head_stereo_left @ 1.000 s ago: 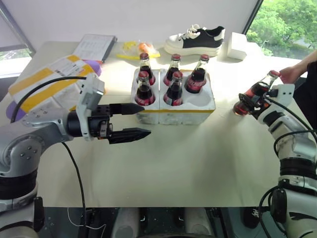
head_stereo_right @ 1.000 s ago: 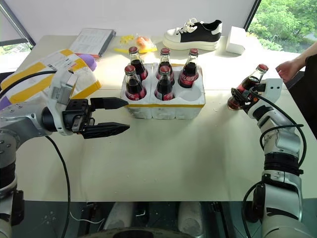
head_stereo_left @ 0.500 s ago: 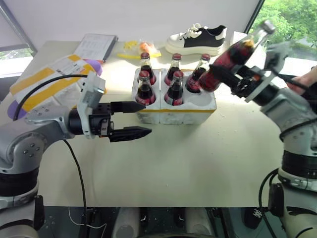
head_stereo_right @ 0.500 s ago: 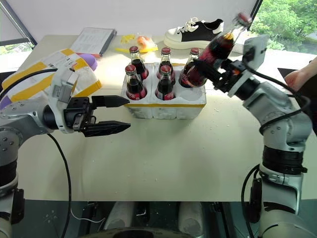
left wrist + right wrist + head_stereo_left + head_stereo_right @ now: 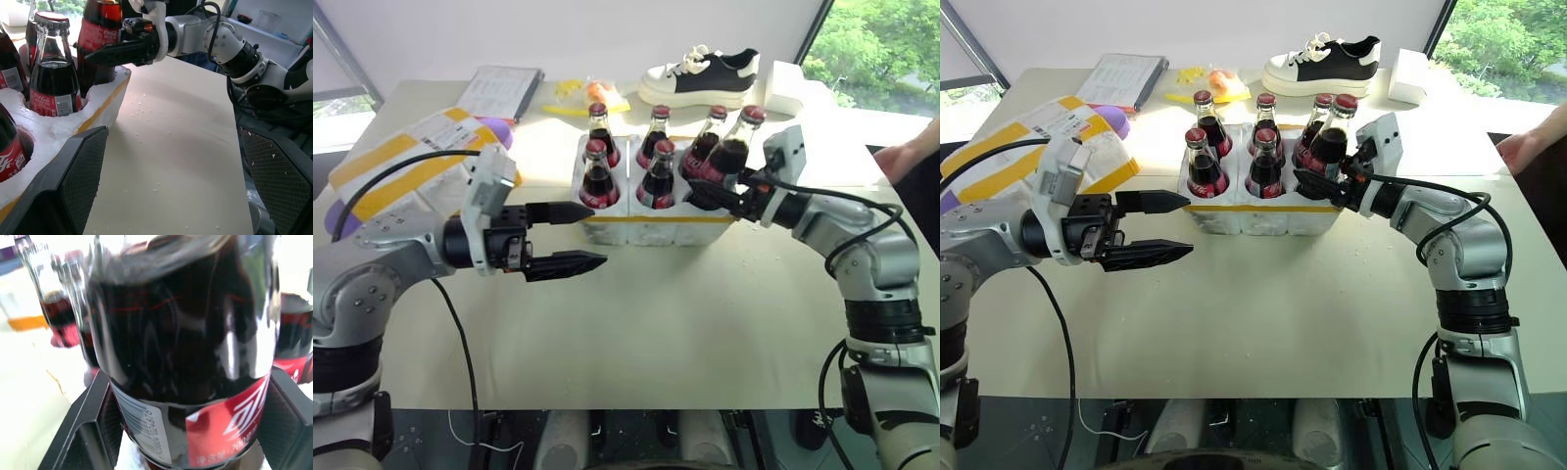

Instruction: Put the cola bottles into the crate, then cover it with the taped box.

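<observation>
Right gripper (image 5: 1317, 183) clamps the sixth dark glass cola bottle (image 5: 1332, 147) over the white foam crate (image 5: 1263, 211)'s near-right well; straighten, lower gently. Left gripper (image 5: 1167, 227) wide open, empty.

Left arm: grey jointed limb, forearm reaching in from the left side, wrist level. Left gripper (image 5: 570, 238): two black tapered fingers pointing toward the robot's right, spread wide apart one above the other, nothing between them.

Right arm: grey jointed limb, elbow bent, forearm angled inward toward the left, white wrist housing uppermost. Right gripper (image 5: 1324, 182): two black fingers pointing forward-left, clamped on the lower body of a small dark glass cola bottle (image 5: 1332, 142) with red cap, which stands upright between the fingers.
</observation>
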`<move>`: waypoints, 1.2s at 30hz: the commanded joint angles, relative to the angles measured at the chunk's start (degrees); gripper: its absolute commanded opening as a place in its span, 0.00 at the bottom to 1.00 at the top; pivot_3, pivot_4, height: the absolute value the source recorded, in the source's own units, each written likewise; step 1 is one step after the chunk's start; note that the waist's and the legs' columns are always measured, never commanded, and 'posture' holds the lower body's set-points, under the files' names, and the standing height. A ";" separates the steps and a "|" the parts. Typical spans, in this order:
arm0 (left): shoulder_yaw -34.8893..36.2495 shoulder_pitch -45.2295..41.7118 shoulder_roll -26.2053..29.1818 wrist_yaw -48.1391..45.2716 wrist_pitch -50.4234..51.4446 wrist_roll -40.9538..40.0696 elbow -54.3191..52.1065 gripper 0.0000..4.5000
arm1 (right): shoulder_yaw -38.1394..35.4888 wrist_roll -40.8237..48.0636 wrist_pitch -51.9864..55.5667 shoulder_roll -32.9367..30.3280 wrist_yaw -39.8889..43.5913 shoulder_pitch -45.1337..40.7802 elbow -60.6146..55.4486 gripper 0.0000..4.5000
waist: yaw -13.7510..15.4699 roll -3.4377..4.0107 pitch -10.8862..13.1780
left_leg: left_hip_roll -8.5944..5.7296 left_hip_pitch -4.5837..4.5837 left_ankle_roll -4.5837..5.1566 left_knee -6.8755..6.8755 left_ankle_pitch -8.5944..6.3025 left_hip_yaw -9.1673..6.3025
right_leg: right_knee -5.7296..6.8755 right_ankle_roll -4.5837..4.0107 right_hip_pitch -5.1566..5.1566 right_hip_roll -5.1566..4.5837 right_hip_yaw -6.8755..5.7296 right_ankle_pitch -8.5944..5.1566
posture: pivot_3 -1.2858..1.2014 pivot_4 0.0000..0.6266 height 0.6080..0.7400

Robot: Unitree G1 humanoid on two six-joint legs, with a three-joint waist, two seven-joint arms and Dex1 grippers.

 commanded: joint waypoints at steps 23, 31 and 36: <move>22.36 23.08 12.13 9.95 -12.59 24.89 -4.71 1.00 | -20.32 19.24 15.30 -20.20 14.99 -1.00 -15.15 0.99 | -0.14 -0.07 -0.03 | 0.07 -0.02 0.01 -0.06 -0.03 -0.01 | -0.06 -0.02 -0.06 0.00 -0.02 -0.01 | 0.52 0.24 1.00; 24.80 47.97 14.56 21.48 -28.25 60.39 1.99 1.00 | -19.63 28.16 17.13 -20.94 21.15 0.35 -18.33 0.99 | 0.13 -0.08 -0.04 | 0.15 -0.10 0.38 -0.11 -0.30 -0.01 | -0.11 -0.09 -0.23 -0.16 -0.01 0.00 | 0.52 0.24 1.00; 21.36 48.16 14.88 30.22 -34.72 72.12 13.13 1.00 | -17.10 28.83 16.30 -19.02 20.57 -0.45 -18.53 0.99 | 0.41 -0.08 -0.06 | 0.18 -0.20 0.38 -0.12 -0.33 -0.01 | -0.12 -0.21 -0.61 -0.19 -0.01 -0.02 | 0.52 0.24 1.00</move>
